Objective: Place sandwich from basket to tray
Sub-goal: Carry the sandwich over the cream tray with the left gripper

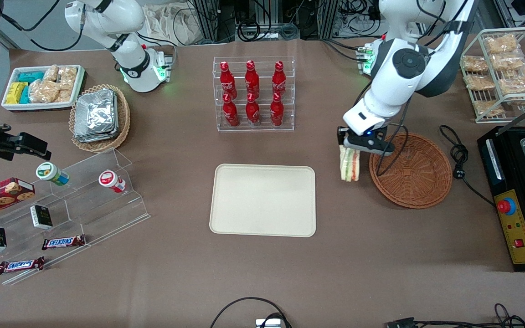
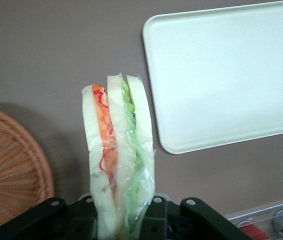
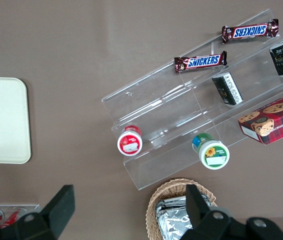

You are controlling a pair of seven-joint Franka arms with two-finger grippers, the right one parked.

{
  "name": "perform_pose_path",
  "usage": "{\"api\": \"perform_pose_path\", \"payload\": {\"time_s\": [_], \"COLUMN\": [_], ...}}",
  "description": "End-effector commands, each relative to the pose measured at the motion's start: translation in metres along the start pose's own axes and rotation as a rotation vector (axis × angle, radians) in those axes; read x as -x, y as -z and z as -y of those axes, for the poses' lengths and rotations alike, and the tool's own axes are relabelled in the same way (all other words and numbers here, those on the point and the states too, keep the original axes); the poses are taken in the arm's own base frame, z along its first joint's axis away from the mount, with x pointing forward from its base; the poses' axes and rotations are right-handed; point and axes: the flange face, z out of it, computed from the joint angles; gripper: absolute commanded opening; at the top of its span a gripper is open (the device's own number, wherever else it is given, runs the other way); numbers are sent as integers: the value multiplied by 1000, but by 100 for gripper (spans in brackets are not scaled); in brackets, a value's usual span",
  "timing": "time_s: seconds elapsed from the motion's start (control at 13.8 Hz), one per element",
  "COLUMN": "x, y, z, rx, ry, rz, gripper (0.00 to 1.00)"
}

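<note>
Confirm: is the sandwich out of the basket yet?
Out. The sandwich hangs in the gripper over bare table between the basket and the tray, not yet over the tray.

The brown table (image 1: 176, 273) carried the tray (image 1: 262, 200), the basket (image 1: 419, 175) and a bottle rack (image 1: 254, 93), while the gripper (image 1: 351, 146) hung above it

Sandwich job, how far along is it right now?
Done: the sandwich is out of the basket, which looks empty. In hand: the gripper is shut on the sandwich, holding it above the table between basket and tray. Left: carry it over the bare tray and set it down.
</note>
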Motion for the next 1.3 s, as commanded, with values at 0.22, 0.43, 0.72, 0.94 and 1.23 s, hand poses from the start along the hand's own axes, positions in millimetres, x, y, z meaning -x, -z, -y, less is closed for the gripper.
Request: {"api": "perform_pose_path", "payload": {"time_s": [0.22, 0.43, 0.72, 0.94, 1.23], "x": [-49, -58, -71, -66, -61], "y": [-45, -78, -119, -158, -194], "z": [-62, -89, -116, -130, -128], "rx": [28, -13, -37, -78, -89], "ry": [23, 28, 58, 43, 14], "rz": [25, 37, 36, 12, -11], "gripper": [15, 15, 15, 16, 16]}}
